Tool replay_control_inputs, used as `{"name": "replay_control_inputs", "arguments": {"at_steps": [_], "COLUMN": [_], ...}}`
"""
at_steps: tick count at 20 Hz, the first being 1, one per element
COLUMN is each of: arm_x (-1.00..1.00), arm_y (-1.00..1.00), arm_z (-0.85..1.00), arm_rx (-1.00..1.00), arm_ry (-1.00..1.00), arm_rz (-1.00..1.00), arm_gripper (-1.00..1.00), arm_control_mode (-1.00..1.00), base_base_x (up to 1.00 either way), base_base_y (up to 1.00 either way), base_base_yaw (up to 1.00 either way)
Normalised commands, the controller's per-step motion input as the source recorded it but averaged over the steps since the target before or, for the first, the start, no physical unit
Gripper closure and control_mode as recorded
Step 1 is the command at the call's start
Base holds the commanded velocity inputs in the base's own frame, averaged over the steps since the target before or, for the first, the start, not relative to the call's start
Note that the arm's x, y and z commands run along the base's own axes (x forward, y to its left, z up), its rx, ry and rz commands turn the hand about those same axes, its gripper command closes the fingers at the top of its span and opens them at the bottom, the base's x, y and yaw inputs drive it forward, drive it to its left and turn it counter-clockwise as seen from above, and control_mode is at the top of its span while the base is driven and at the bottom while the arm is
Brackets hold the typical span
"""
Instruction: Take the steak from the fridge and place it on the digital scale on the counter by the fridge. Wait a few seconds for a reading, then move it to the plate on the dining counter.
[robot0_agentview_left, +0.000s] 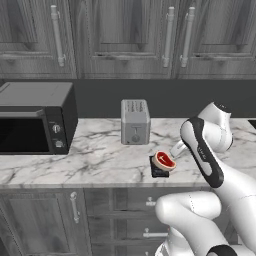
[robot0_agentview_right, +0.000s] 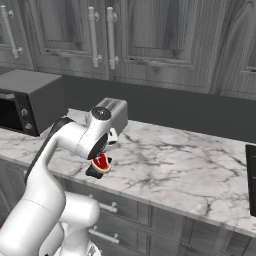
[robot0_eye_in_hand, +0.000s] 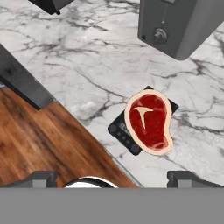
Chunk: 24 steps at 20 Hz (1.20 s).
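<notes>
Fingertips of the gripper (robot0_eye_in_hand: 112, 178) stand spread to their widest at the bottom of the hand view, 1 at each side, with nothing between them and nothing touched; the hand hangs above the counter with its grasp released. Below it, the steak (robot0_eye_in_hand: 148, 122) lies flat on the digital scale (robot0_eye_in_hand: 126, 132), covering most of the black square so that just a corner and the button edge stick out. The scale sits on the marble counter (robot0_eye_in_hand: 87, 61) near its front edge, in front of the silver toaster (robot0_eye_in_hand: 181, 24) and apart from it. The hand view also shows the wooden floor (robot0_eye_in_hand: 39, 144) beyond the counter edge. From the left base view, the steak (robot0_agentview_left: 164, 160) on the scale (robot0_agentview_left: 158, 171) lies in front and to the right of the toaster (robot0_agentview_left: 135, 121), with a black microwave (robot0_agentview_left: 35, 122) well to the toaster's left and grey cabinets (robot0_agentview_left: 120, 35) above. In the right base view the arm's wrist covers part of the steak (robot0_agentview_right: 101, 162) and the scale (robot0_agentview_right: 93, 171).
</notes>
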Motion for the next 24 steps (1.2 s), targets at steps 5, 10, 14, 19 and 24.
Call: {"name": "replay_control_inputs", "arguments": {"at_steps": [5, 10, 14, 19, 24], "arm_x": [0.0, 0.0, 0.0, 0.0, 0.0], "arm_y": [0.0, 0.0, 0.0, 0.0, 0.0], "arm_z": [0.0, 0.0, 0.0, 0.0, 0.0], "arm_rx": [0.0, 0.0, 0.0, 0.0, 0.0], "arm_ry": [0.0, 0.0, 0.0, 0.0, 0.02], "arm_rz": [0.0, 0.0, 0.0, 0.0, 0.0], "arm_gripper": [-1.0, -1.0, -1.0, -1.0, -1.0], "arm_control_mode": [-1.0, -1.0, -1.0, -1.0, -1.0], "base_base_x": [0.0, 0.0, 0.0, 0.0, 0.0], "base_base_y": [0.0, 0.0, 0.0, 0.0, 0.0], "base_base_yaw": [0.0, 0.0, 0.0, 0.0, 0.0]}}
